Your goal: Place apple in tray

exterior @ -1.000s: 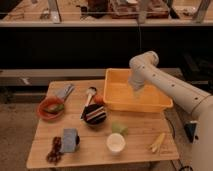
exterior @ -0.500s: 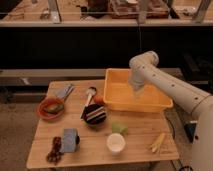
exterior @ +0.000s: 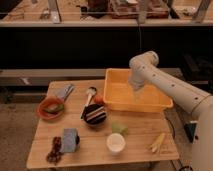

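The apple [exterior: 98, 99] is a small red-orange fruit on the wooden table, just outside the left wall of the tray and behind the dark bowl [exterior: 94, 115]. The tray [exterior: 161, 104] is a large yellow-orange bin at the back right of the table. My gripper [exterior: 136, 95] hangs from the white arm [exterior: 145, 64] and points down inside the tray, right of the apple and apart from it.
An orange-red bowl [exterior: 51, 107] stands at the left. A pale green lump [exterior: 119, 128], a white cup [exterior: 115, 142], a blue object [exterior: 69, 140], dark red items [exterior: 54, 150], a yellow item [exterior: 156, 142], a grey cloth [exterior: 65, 91] and a spoon [exterior: 91, 93] lie around the table.
The arm has barely moved; the gripper stays over the tray, perhaps slightly lower. The apple has not moved.
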Robot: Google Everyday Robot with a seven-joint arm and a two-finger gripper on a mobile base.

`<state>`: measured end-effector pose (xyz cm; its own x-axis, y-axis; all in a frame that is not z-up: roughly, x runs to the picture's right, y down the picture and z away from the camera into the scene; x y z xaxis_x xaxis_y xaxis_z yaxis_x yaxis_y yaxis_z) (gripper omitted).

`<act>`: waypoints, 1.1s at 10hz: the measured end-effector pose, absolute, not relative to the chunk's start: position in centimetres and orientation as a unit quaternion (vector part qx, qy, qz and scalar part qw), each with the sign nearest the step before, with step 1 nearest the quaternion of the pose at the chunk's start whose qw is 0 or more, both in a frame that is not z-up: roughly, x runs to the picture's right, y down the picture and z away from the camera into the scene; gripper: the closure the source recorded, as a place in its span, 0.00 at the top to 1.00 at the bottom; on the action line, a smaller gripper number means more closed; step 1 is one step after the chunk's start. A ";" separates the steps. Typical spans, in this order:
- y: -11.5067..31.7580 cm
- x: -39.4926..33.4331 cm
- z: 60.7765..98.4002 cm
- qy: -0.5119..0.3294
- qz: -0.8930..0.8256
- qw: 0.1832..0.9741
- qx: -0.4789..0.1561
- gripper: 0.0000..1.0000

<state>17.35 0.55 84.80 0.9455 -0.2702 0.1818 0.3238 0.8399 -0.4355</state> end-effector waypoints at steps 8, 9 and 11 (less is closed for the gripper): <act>-2.1 16.4 84.4 -0.040 -0.141 0.960 -0.240 0.63; -3.6 15.7 84.1 -0.034 -0.137 0.960 -0.243 0.63; -9.0 12.5 82.7 -0.026 -0.124 0.961 -0.247 0.63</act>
<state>12.47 -9.05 82.71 0.9682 -0.2246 0.1102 0.2499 0.8470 -0.4692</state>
